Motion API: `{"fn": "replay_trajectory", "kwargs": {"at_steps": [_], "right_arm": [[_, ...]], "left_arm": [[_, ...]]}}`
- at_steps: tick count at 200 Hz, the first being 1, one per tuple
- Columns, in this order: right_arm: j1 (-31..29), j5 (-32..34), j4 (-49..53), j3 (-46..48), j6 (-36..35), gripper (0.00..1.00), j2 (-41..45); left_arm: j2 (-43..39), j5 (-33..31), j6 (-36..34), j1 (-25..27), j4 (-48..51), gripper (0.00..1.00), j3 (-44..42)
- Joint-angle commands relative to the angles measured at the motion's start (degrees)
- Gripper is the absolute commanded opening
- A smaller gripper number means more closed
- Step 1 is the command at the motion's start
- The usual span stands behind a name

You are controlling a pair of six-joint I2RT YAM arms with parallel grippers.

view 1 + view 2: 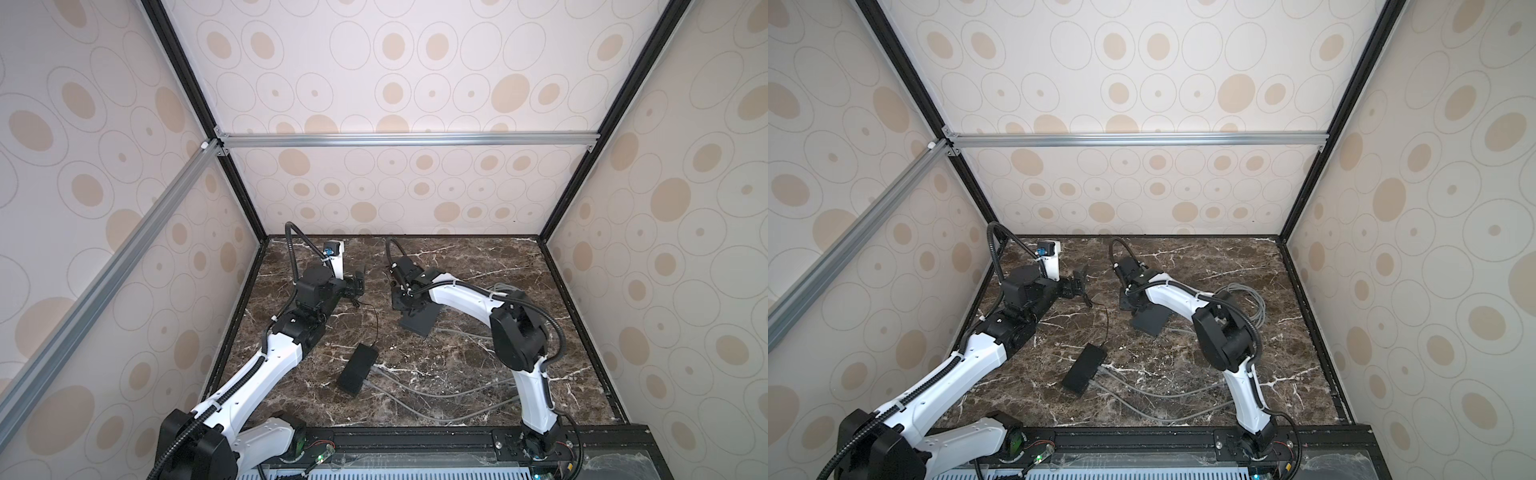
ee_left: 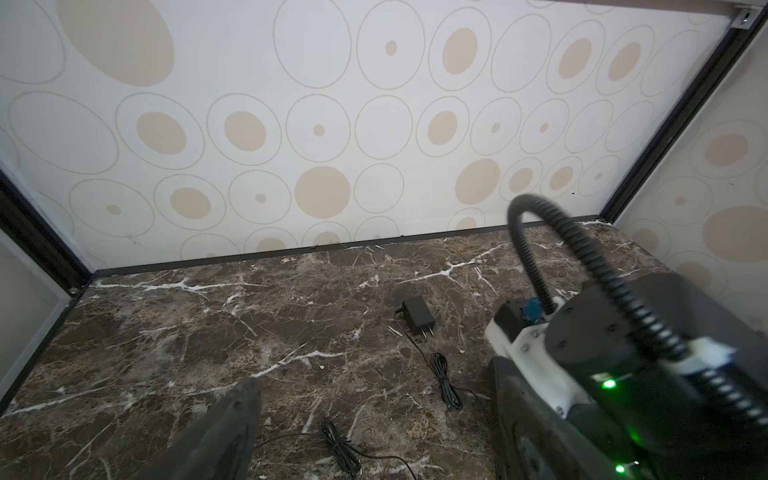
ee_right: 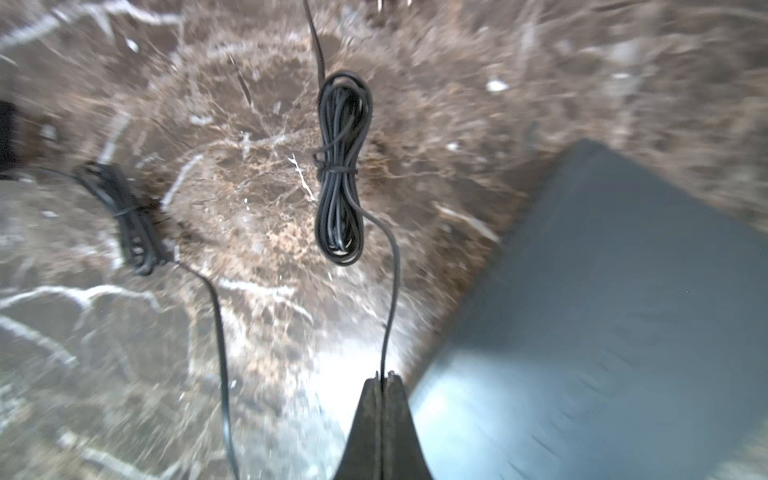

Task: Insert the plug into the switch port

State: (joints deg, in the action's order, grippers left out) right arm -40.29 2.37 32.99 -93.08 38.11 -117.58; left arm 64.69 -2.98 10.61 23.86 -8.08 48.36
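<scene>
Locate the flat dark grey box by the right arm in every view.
In a top view: flat dark grey box mid-table, at the white right arm tip.
In a top view: same spot.
Left wrist: not discernible.
Right wrist: big slab beside the right tool.
Landmark: that tool, shut on the thin black cable.

The left arm (image 1: 274, 357) rose from the lower left of both top views, bent at the elbow, its forearm reaching toward the middle of the frame. The left pincer (image 1: 358, 287) pointed rightward, jaws wide apart with nothing between them. In the left wrist view one finger (image 2: 224, 428) showed blurred at the lower edge. The right arm (image 1: 530, 390) climbed from the lower right, folded at the elbow and stretched leftward, its wrist apparently tipped downward. The right pincer (image 3: 380, 384) had its fingertips pressed tightly together.
</scene>
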Motion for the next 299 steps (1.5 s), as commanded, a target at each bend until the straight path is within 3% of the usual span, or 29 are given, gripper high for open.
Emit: {"fn": "replay_trajectory", "kwargs": {"at_steps": [1, 28, 88, 113, 133, 174, 238, 299], "right_arm": [[0.99, -3.97, -4.20, 6.18, 0.13, 0.00, 5.50], [2.09, -6.96, -7.91, 14.73, 0.85, 0.00, 11.43], [3.63, -10.67, -19.64, 28.69, 5.96, 0.00, 22.28], [3.82, -9.50, -23.92, 31.55, 8.78, 0.00, 25.59], [4.06, -6.30, -26.31, 33.19, 10.65, 0.00, 28.25], [4.54, -1.71, -30.33, 35.26, 12.73, 0.00, 33.36], [4.57, -3.79, -38.99, 37.14, 11.95, 0.00, 35.67], [4.53, -7.06, -42.30, 37.27, 13.04, 0.00, 34.81]], "left_arm": [[0.94, 3.52, -0.93, 0.14, -0.58, 0.81, 2.35], [3.69, 10.20, -0.52, 0.22, -0.98, 0.68, 3.20], [18.07, 33.15, 0.98, 1.85, 4.07, 0.72, 11.00], [19.97, 34.36, -1.60, 3.84, 7.67, 0.79, 12.95], [21.27, 35.33, -3.37, 5.09, 9.92, 0.78, 14.16], [25.31, 40.58, -3.67, 5.97, 12.90, 0.61, 16.74], [27.63, 44.57, -4.15, 6.94, 14.88, 0.59, 18.24], [29.13, 43.18, -3.67, 7.43, 16.05, 0.45, 19.18]]}}
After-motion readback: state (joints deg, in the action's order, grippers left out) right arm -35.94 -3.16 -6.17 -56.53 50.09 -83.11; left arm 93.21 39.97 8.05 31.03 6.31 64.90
